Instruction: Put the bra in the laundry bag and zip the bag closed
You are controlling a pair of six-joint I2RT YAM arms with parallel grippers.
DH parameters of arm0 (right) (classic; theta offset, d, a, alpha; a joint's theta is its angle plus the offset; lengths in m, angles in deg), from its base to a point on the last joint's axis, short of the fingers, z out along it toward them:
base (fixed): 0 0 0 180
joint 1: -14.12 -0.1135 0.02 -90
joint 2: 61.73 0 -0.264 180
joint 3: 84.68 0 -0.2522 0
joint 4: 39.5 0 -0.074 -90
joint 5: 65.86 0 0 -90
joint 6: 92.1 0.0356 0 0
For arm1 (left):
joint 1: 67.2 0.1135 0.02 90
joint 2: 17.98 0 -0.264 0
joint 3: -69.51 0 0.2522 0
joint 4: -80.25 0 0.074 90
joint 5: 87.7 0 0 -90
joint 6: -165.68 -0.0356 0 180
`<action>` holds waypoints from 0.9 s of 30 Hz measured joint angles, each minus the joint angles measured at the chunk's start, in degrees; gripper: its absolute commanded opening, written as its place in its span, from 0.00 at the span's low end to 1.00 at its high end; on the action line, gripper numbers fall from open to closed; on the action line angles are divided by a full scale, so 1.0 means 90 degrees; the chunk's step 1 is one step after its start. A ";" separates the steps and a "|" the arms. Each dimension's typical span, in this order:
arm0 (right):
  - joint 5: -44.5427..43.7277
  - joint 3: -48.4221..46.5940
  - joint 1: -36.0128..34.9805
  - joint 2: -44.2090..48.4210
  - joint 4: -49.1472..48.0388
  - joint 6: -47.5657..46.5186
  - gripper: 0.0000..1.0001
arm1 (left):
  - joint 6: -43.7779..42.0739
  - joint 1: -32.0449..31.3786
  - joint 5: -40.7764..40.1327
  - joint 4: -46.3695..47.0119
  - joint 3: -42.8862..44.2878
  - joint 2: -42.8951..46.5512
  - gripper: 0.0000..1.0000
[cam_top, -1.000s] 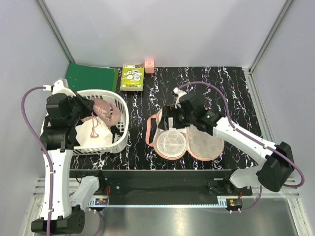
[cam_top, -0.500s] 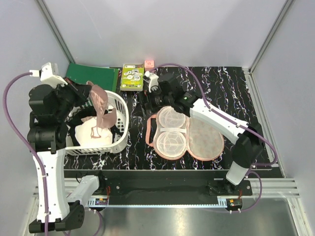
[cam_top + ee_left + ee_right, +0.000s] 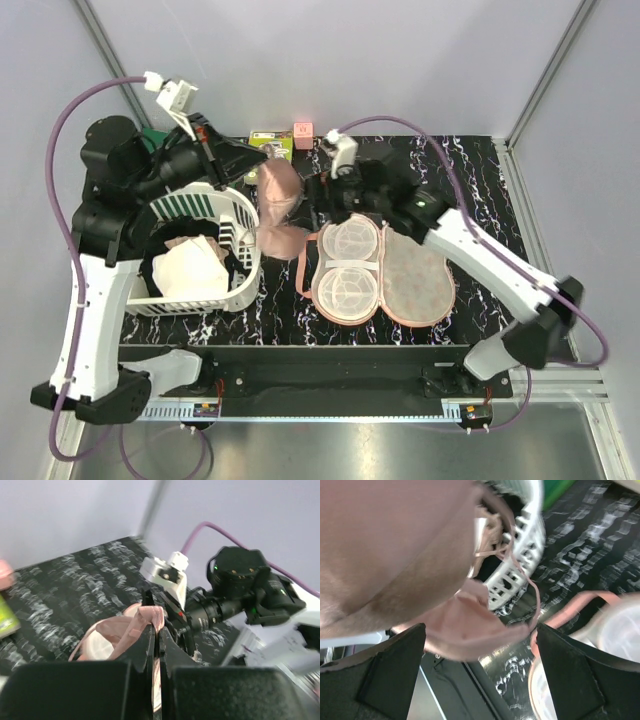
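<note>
Black marbled bench point(image 3: 470, 170): its left part is masked by the left arm and a white basket point(image 3: 245, 270). Open bag point(image 3: 415, 280) lies flat mid-bench with its mesh faces up, and its far edge is hidden under the right arm. Pink bra point(image 3: 280, 205) hangs in the air between basket and bag. It is pinched at its top by the closed left pincer point(image 3: 262, 163), that arm held high and reaching right. Right pincer point(image 3: 318, 195) is raised and level beside the bra, jaws spread wide and gripping nothing. Both wrist views are blurred.
</note>
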 measured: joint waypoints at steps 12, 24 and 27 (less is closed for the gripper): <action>-0.1829 0.2407 0.2878 0.3004 0.2079 0.1406 1.00 | -0.0058 -0.2205 0.0566 0.0787 0.1972 -0.2300 0.00; -0.1457 0.3509 0.4405 0.3334 0.2786 0.1693 1.00 | -0.0797 -0.2873 0.0253 0.0092 0.3327 -0.4590 0.00; -0.1498 0.3337 0.4612 0.3342 0.2897 0.1634 1.00 | -0.0879 -0.2939 0.0289 0.0075 0.3415 -0.4619 0.00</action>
